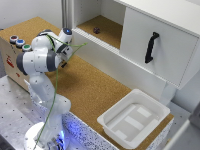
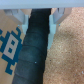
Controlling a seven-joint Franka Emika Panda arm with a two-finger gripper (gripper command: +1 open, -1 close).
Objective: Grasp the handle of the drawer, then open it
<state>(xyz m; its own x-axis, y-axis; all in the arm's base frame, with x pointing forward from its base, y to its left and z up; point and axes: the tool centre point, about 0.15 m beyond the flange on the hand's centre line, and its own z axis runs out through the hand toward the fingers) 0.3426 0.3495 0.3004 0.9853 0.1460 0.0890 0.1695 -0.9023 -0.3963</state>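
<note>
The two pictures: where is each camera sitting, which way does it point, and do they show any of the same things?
Exterior view: off the arm, high up, looking down on the cork counter, the white arm, the black handle and the white tray.
Wrist view: on the arm's wrist, close to the surface; the claw fingers frame a dark tube-like shape, unidentifiable.
Shared: the cork surface; the claw itself is hidden in the exterior view.
</note>
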